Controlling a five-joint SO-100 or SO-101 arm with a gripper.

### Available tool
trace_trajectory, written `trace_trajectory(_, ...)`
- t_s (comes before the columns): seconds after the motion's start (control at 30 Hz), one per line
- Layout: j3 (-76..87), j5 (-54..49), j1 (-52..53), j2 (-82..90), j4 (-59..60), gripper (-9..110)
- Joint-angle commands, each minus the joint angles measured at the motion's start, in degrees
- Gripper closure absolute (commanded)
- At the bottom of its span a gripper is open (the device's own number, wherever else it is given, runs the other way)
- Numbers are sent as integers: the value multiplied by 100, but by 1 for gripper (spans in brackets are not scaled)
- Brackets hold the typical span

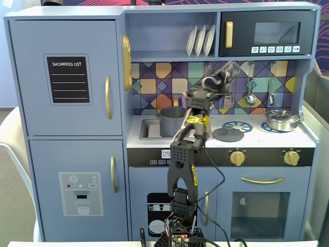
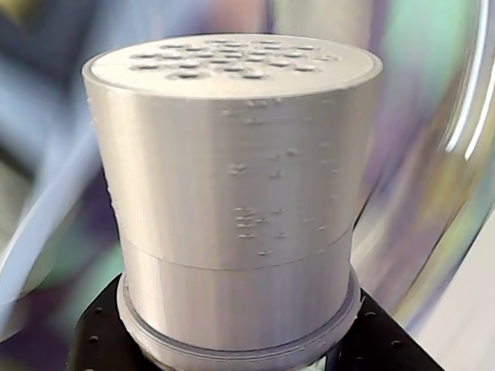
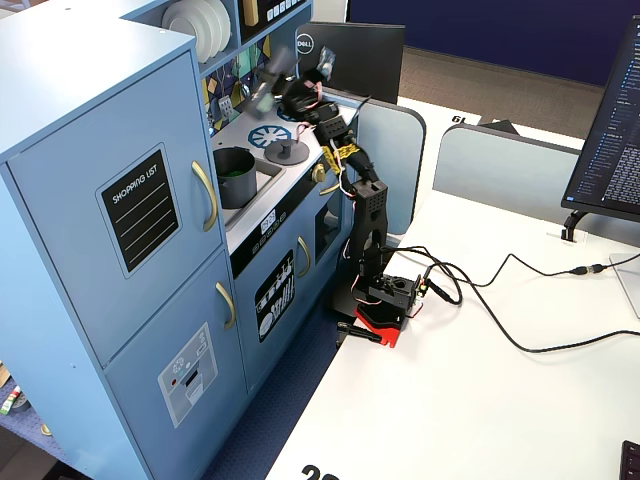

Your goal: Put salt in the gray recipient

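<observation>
The salt (image 2: 232,170), a gray cylinder with a perforated top, fills the wrist view. My gripper (image 2: 240,352) is shut on its lower part, and the black fingers (image 2: 100,340) show at the bottom edge. In both fixed views the salt (image 1: 227,69) (image 3: 264,80) is motion-blurred and held high in front of the tiled backsplash. The gripper (image 1: 218,77) (image 3: 283,88) is above the counter. The gray recipient (image 1: 172,121) (image 3: 235,176) stands in the sink, lower and to the left of the salt in a fixed view. It is apart from the salt.
A flat gray lid with a knob (image 1: 227,135) (image 3: 285,150) lies on the stove burner. A shiny silver pan (image 1: 281,120) sits at the counter's right end. Utensils (image 1: 250,98) hang on the backsplash, and a shelf with white plates (image 1: 200,40) is overhead.
</observation>
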Motion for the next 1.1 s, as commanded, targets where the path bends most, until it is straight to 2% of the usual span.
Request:
trace_trajectory(0.0, 149, -3305, 905, 527, -369, 101)
trace_trajectory(0.17, 1503, -4025, 1310, 791, -1503, 101)
trace_trajectory(0.4, 2786, -4245, 1573, 958, -2408, 101)
trace_trajectory(1.07, 3797, -3586, 1617, 791, -3718, 101)
